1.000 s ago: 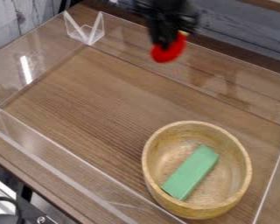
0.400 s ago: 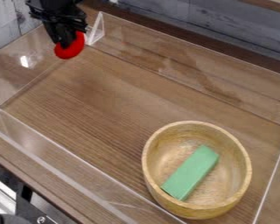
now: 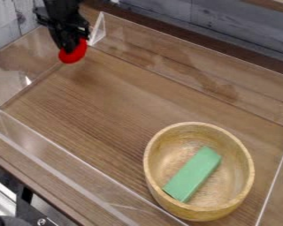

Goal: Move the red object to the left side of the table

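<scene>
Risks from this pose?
The black gripper holds the small rounded red toy near the clear acrylic corner piece; moving sideways might clip it. The gripper also hides the toy's upper part, so grip quality is hard to judge, and a weak hold could let the rounded toy drop or roll.

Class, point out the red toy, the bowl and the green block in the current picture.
Red toy [image 3: 72, 53]: camera view, middle of its red side.
Bowl [image 3: 152, 163]: camera view, left rim.
Green block [image 3: 193, 174]: camera view, middle of its top face.
</scene>
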`<state>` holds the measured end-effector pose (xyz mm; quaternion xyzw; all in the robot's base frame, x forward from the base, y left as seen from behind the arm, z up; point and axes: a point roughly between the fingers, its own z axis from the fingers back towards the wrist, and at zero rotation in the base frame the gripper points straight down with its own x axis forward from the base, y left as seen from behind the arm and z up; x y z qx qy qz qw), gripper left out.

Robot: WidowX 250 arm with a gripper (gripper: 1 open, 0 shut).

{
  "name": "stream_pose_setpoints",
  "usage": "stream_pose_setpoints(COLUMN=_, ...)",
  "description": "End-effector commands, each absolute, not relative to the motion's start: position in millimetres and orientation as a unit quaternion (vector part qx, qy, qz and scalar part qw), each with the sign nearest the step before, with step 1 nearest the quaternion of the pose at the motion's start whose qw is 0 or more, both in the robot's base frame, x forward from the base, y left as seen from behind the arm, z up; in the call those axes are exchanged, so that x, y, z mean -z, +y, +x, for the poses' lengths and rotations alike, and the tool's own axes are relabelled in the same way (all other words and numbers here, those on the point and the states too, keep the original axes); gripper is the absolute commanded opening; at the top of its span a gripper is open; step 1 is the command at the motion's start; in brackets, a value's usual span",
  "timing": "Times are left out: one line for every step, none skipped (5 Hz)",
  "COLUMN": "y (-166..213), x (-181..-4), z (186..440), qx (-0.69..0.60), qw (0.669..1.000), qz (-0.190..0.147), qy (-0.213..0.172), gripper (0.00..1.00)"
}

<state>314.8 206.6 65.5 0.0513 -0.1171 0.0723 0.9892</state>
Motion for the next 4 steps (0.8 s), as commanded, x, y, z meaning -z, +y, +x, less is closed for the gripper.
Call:
stream_pose_setpoints(y=217, x=-73.3, z=327, qx=-0.081, qw=0.983, qz=0.080, qy=-0.143, gripper=0.00)
stream_pose_setpoints(y=214, x=-62.2, z=328, qx=-0.089, qw=0.983, qz=0.087, qy=-0.137, gripper=0.00)
stream_pose_setpoints(y=212, x=-51.9, z=330, qx=-0.097, qw=0.982, qz=0.093, qy=-0.130, gripper=0.00)
stream_pose_setpoints(y=210, x=-42.7, z=330, qx=-0.103, qw=0.982, qz=0.098, qy=-0.123, gripper=0.00)
